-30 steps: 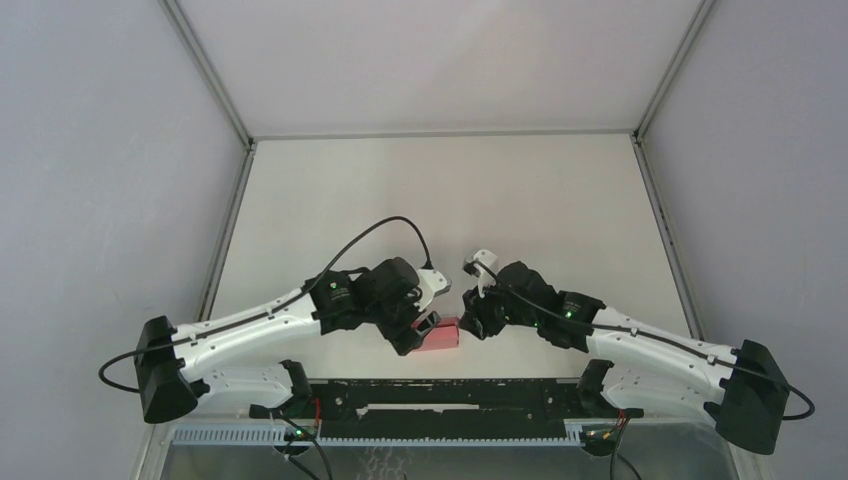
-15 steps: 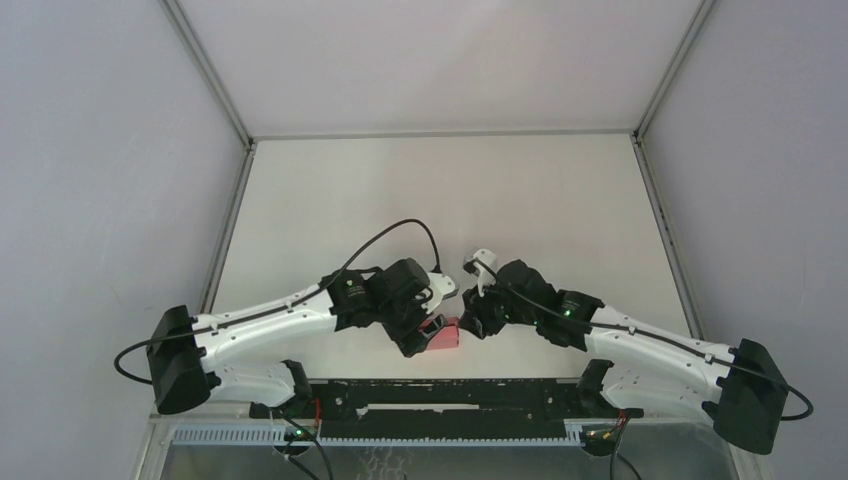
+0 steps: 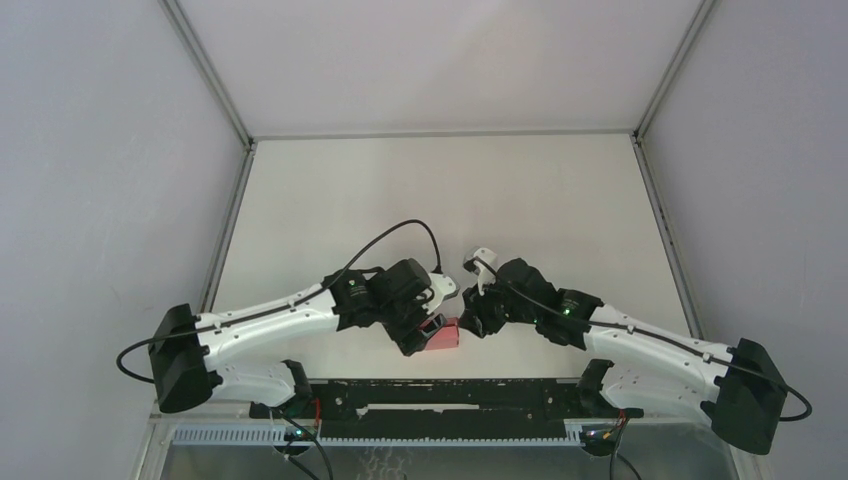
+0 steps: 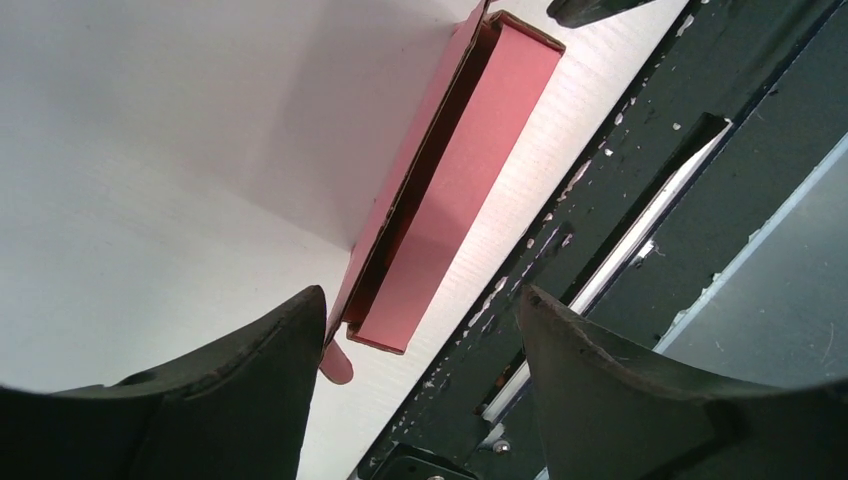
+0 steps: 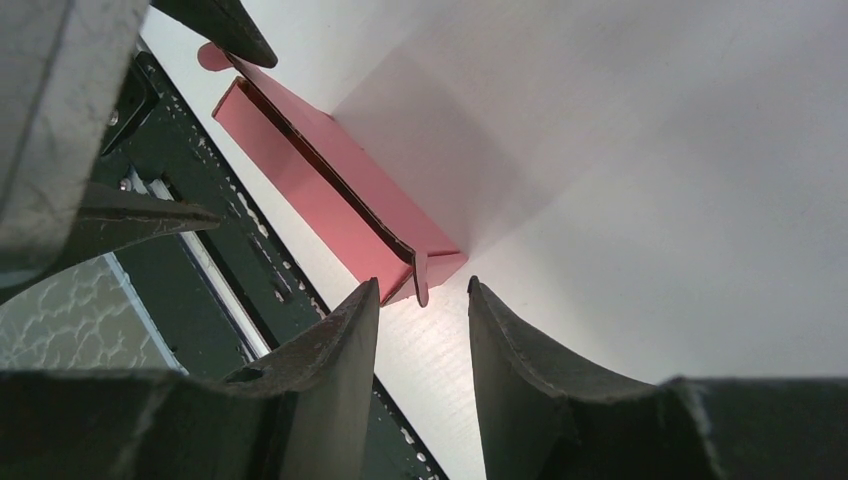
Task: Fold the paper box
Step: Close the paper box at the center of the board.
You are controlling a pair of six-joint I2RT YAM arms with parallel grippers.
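The paper box (image 3: 444,334) lies nearly closed at the near edge of the table (image 3: 440,200) between the arms; the left gripper (image 4: 420,300), wide around one end, should brace it while the right gripper (image 5: 420,288), half open at the other end's tab (image 5: 421,278), tucks that in squarely.

Worktop (image 3: 440,190): pale, matte.
Walls (image 3: 100,150): plain grey, on three sides.
Frame bars (image 3: 205,70): grey metal, rising from the far corners.
Rail (image 3: 450,395): black, white-flecked, along the near edge.
Slotted strip (image 3: 235,434): white, just beside the rail.
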